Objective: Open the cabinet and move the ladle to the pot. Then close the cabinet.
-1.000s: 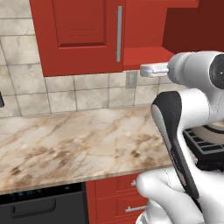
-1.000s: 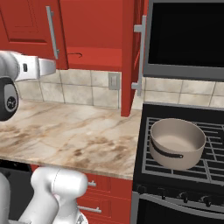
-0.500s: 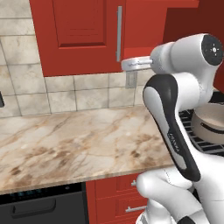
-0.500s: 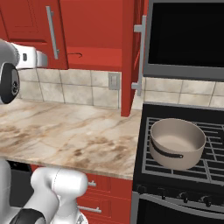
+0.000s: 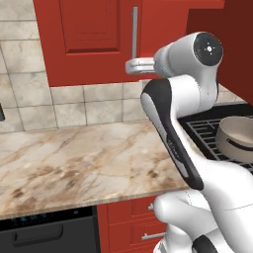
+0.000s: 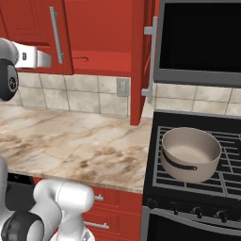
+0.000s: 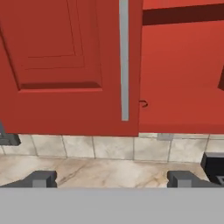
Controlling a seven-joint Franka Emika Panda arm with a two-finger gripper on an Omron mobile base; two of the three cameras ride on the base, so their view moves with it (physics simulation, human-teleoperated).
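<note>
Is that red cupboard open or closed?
Half open: the cabinet right door swings out edge-on; the left door is shut.

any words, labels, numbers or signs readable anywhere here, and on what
None can be read.
The cabinet doors, the pot and the stove front bear no lettering.
The stove knobs are too small to show any marks.

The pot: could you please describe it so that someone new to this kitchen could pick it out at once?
Find the black stove right of the marble counter, below the dark oven window. On its grate sits the pot: wide, round, beige-tan, deep-sided, with a dark handle, the only loose vessel in sight.
</note>
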